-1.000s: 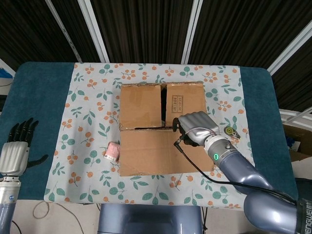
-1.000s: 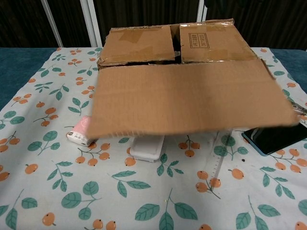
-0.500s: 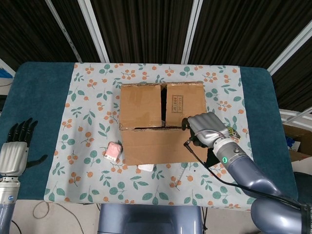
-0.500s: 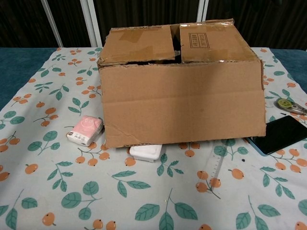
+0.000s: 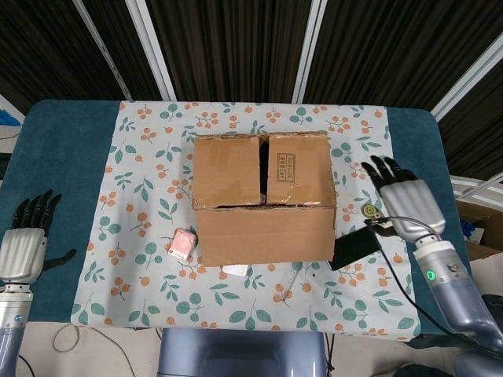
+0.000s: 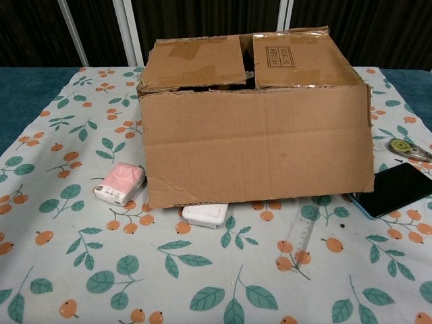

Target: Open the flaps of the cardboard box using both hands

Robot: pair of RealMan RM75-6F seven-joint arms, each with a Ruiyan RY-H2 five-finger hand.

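We log the cardboard box (image 5: 262,199) sitting mid-desk on the floral cloth (image 5: 141,188), its long axis running left to right across our front. The near flap (image 6: 256,145) hangs folded down over the front face. The two top flaps, the left top flap (image 5: 227,170) and the right top flap (image 5: 296,168), lie shut and meet at a seam running front to back near the box's middle.

Right hand (image 5: 403,196): off the box's right side, near it but not touching, fingers spread and holding nothing. A dark phone (image 5: 355,247) and a small tape dispenser (image 5: 372,212) lie between that hand and the box.

Left hand (image 5: 28,236): well apart from the box, out over the teal desk (image 5: 55,157) beyond the cloth's left edge, fingers spread, holding nothing. Neither hand shows in the chest view.

Our reading: the right hand is the nearer one, and the box lies to its left and slightly ahead. The left hand has the longer reach, rightward and forward. Since the seam runs front to back, we judge each top flap wants lifting from the seam and swinging outward to its own side.

Also noted: a pink tissue pack (image 6: 119,183) by the front left corner, and a white object (image 6: 206,214) partly under the hanging flap.
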